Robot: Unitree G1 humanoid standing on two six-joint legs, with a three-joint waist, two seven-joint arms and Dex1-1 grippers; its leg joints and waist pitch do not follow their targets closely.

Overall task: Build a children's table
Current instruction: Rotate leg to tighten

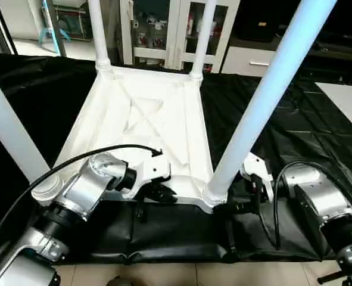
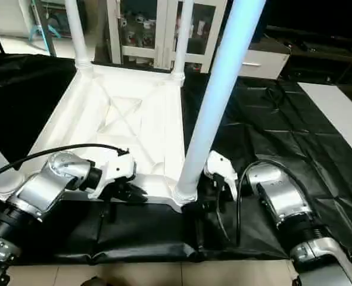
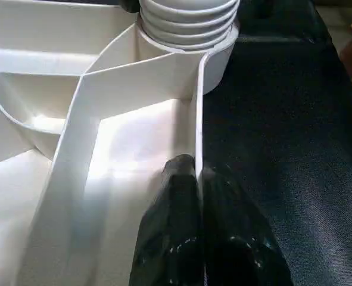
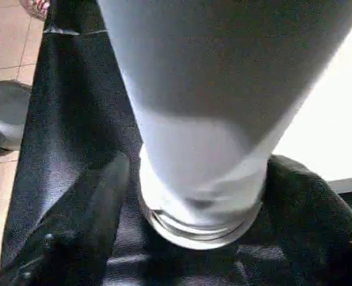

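Observation:
The children's table (image 1: pixel 134 119) lies upside down on the black cloth, its X-ribbed underside facing up. All its white legs stand upright in the corner sockets. My left gripper (image 3: pixel 196 170) is shut on the thin near rim of the top, close to the near right corner socket (image 3: pixel 187 24). My right gripper (image 4: pixel 201 164) is open and straddles the base of the near right leg (image 1: pixel 265 101). One black finger (image 4: pixel 80 226) stands on each side of the leg, close to it, just above the threaded collar (image 4: pixel 199 229).
The black-covered work table (image 1: pixel 283 137) ends just in front of my arms, with tiled floor below. A white cabinet (image 1: pixel 164 30) stands behind it. A white board (image 1: pixel 348 98) lies at the far right. Black cables loop over both forearms.

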